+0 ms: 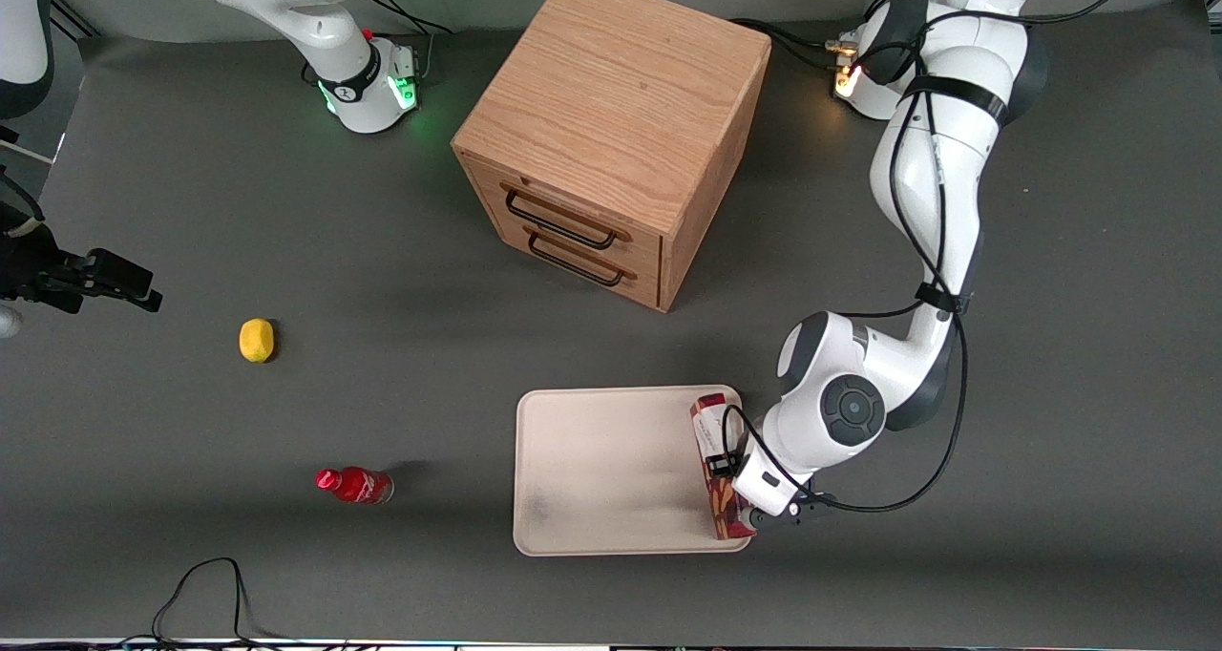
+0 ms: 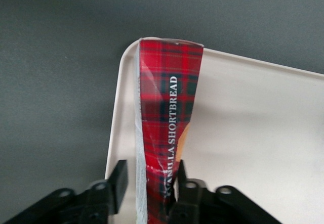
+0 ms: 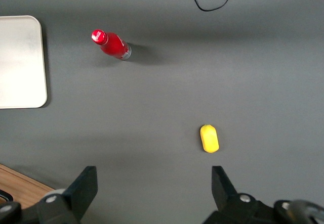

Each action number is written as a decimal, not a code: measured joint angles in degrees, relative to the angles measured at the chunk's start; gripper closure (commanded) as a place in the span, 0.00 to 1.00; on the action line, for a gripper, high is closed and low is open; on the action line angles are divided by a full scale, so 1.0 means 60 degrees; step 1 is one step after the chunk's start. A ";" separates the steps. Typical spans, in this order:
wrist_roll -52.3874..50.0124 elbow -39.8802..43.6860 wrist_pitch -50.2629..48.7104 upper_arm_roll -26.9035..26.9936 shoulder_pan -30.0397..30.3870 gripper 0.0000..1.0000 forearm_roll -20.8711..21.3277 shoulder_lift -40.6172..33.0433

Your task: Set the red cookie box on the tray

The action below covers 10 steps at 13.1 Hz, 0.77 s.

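Red cookie box (image 1: 718,470) stands on edge (apparently) along tray (image 1: 592,470) rim.

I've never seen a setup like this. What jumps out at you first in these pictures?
The big wooden drawer cabinet in the middle of the dark table stands out first. Nearer the front camera, the gripper is releasing a red cookie box on its edge over the cream tray, along the tray's rim toward the working arm's end. A yellow lemon and a small red bottle lie toward the parked arm's end.

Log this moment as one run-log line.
phase: placing | claw: opening around red cookie box, at tray edge nearest working arm | box: on edge over tray | release: under way
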 measured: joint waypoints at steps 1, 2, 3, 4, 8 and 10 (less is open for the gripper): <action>0.0000 0.0004 0.0000 0.0004 0.0001 0.00 0.0000 0.0000; 0.0000 0.0007 -0.0003 0.0012 0.0008 0.00 0.0000 0.0000; 0.0000 0.0022 -0.0029 0.0018 0.0025 0.00 0.0000 -0.0005; -0.0001 0.0073 -0.0167 0.0024 0.0061 0.00 0.0000 -0.0022; 0.0170 0.0430 -0.2099 0.0030 0.0458 0.00 -0.0011 -0.0558; 0.0752 0.0495 -0.3291 0.0039 0.0918 0.00 -0.0428 -0.1249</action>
